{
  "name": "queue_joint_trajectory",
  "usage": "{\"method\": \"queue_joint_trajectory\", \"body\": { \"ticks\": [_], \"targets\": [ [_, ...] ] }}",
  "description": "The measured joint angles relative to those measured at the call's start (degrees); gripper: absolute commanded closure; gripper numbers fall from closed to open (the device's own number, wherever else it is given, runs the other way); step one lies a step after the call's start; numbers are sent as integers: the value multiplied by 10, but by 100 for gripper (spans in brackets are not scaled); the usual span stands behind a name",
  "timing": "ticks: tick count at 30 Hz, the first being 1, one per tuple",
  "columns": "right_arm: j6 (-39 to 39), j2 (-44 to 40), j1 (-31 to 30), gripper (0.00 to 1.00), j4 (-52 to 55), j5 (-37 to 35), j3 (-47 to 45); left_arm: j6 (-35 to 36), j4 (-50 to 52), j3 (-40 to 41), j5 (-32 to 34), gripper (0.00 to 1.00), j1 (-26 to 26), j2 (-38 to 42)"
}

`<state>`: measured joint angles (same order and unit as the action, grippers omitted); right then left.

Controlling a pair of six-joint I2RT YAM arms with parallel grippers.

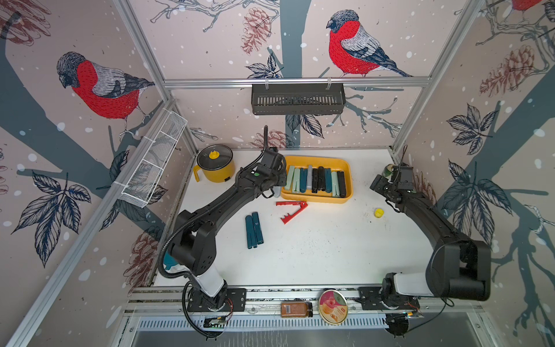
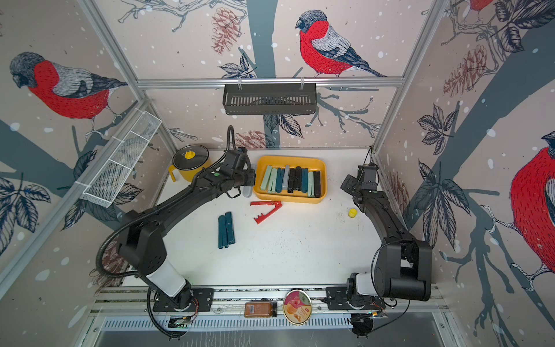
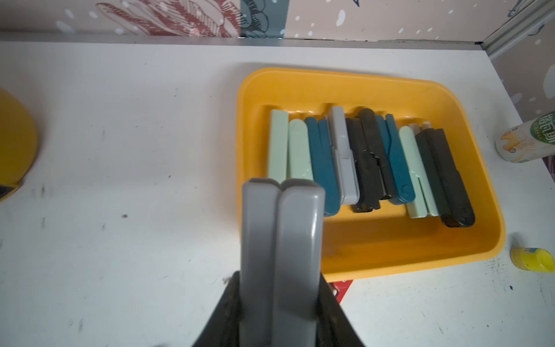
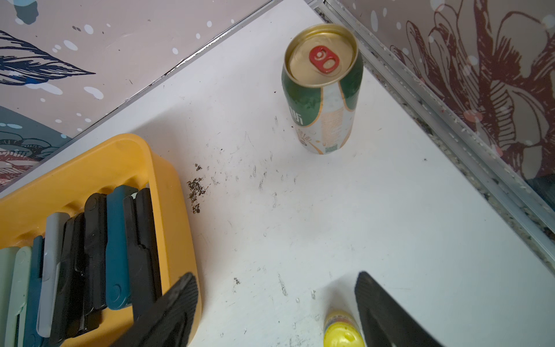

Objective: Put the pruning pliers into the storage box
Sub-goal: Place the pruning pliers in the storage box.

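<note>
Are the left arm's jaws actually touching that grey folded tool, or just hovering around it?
Touching. The left wrist view shows the left gripper with its black jaws pressed against both sides of the grey pruning pliers, no gap.

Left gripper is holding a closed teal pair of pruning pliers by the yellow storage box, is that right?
Not quite. The closed pruning pliers between the jaws of the left gripper are grey, not teal, as the left wrist view shows. They are indeed held by the yellow storage box.
</note>
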<state>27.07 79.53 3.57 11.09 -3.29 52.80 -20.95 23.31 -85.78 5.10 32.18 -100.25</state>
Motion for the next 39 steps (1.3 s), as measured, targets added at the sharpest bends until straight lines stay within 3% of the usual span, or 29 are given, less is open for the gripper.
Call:
{"method": "queue_joint_trajectory", "body": {
  "ticks": [10, 14, 29, 39],
  "targets": [
    [0, -5, -1, 17, 0, 2, -3, 25, 53, -414, -71, 87, 55, -320],
    [2, -5, -1, 17, 0, 3, -4, 34, 75, -524, -80, 86, 69, -412],
    [2, -4, -1, 17, -5, 10, -9, 12, 61, -522, -127, 86, 83, -465],
    [1, -7, 2, 16, -7, 11, -17, -18, 54, -516, -155, 66, 81, -489]
  ]
}}
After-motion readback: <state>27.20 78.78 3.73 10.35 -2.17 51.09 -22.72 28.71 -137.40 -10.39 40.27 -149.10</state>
